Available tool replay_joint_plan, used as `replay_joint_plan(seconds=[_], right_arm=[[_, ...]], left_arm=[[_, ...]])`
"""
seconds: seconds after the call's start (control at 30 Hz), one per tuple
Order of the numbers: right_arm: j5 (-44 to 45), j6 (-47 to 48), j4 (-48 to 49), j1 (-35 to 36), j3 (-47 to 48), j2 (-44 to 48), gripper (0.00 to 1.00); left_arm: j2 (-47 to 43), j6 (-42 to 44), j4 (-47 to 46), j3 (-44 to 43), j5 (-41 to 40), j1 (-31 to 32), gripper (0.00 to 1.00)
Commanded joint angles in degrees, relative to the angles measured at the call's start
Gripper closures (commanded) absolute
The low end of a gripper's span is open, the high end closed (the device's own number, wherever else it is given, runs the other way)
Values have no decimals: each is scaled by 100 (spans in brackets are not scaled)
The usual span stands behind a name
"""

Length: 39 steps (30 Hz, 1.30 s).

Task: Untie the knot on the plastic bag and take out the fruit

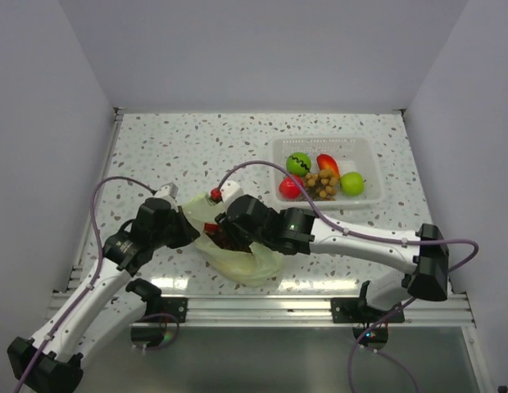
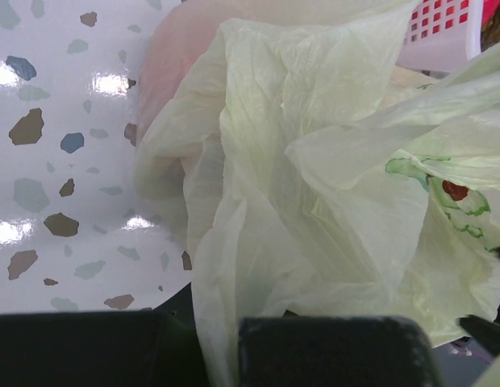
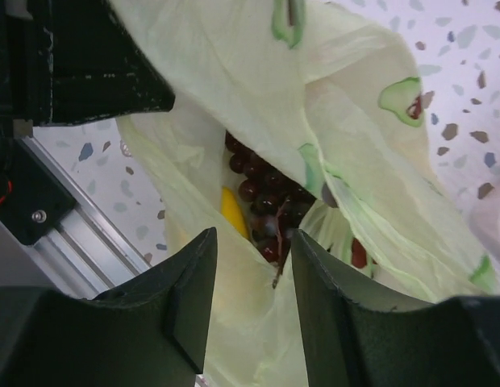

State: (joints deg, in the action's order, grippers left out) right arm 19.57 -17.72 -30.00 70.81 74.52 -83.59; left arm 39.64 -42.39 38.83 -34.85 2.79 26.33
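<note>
The pale green plastic bag (image 1: 252, 264) lies crumpled near the table's front edge with its mouth gaping; the knot is out of view. My left gripper (image 1: 188, 228) is shut on a fold of the bag (image 2: 314, 201), and the film runs down between its fingers (image 2: 339, 351). My right gripper (image 1: 224, 237) sits at the bag's mouth, open (image 3: 254, 242), with thin film and a grape stem in the gap. Inside the bag (image 3: 234, 72) I see fruit: a dark purple grape bunch (image 3: 266, 193), a yellow piece (image 3: 232, 211) and something red (image 3: 359, 254) behind the film.
A white basket (image 1: 369, 147) at the back right holds a green zigzag ball (image 1: 298, 163), a lime apple (image 1: 351, 183), a red-orange piece (image 1: 328, 164) and a brown bunch (image 1: 324, 185). An aluminium rail (image 1: 262, 307) runs along the near edge, just in front of the bag.
</note>
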Motion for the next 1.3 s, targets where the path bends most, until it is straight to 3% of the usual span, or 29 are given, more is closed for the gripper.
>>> replay_joint_plan(seconds=[0.0, 0.3, 0.53, 0.73, 0.97, 1.07, 1.17, 1.27], right_arm=[[-384, 163, 398, 126, 185, -298, 54], [-77, 269, 758, 65, 19, -1368, 56], [55, 93, 890, -207, -235, -1862, 50], [222, 14, 777, -287, -552, -1652, 31], [4, 84, 706, -409, -904, -1581, 23], [-321, 189, 829, -445, -940, -1704, 26], [-507, 312, 943, -436, -799, -1932, 36], [-612, 444, 1031, -436, -632, -1924, 64]], left_arm=[[-105, 38, 257, -373, -120, 22, 100], [-228, -6, 301, -198, 108, 22, 100], [-404, -85, 354, 22, 161, 22, 100], [-422, -68, 327, 128, 117, 22, 100], [-299, -15, 266, 154, 117, 22, 100], [-273, -32, 187, 215, 169, 22, 100], [-220, -76, 64, 259, 240, 22, 100], [-176, -85, 11, 207, 222, 22, 100]])
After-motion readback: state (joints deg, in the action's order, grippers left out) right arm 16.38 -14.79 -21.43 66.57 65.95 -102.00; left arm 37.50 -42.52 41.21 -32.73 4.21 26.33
